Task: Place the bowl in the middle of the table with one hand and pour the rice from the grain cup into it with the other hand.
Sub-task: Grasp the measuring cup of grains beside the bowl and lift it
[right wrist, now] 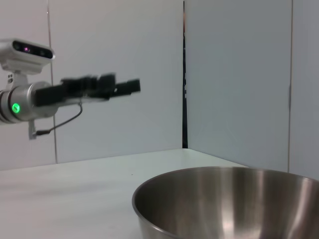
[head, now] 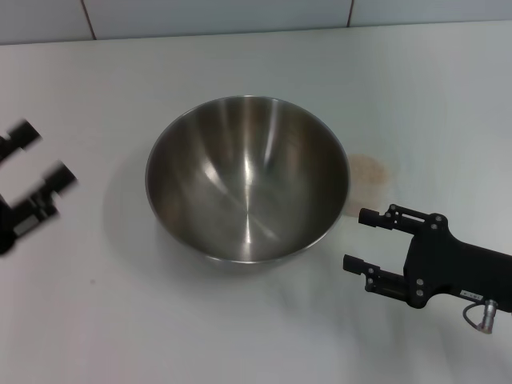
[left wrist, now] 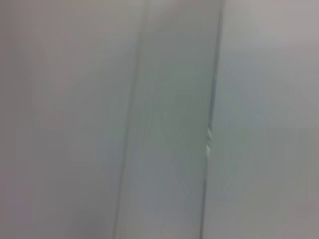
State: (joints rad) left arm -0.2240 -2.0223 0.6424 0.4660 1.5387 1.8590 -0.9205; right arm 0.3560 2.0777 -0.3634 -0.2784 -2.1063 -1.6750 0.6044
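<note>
Nearest the camera, the right tool (head: pixel 354 240) is seen with its fingers spread wide and holding nothing, just beside the bowl (head: pixel 246 178), which is set empty mid-counter (head: pixel 120 320); the left tool (head: pixel 44 156) is raised well apart, also wide

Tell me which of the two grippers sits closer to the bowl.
The right gripper, open just off the bowl's rim. The left gripper, also open, hangs farther away at the table's left edge.

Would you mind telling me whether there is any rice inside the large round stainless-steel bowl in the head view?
No, the large round stainless-steel bowl shows only its bare shiny inside, with no grains in it.
</note>
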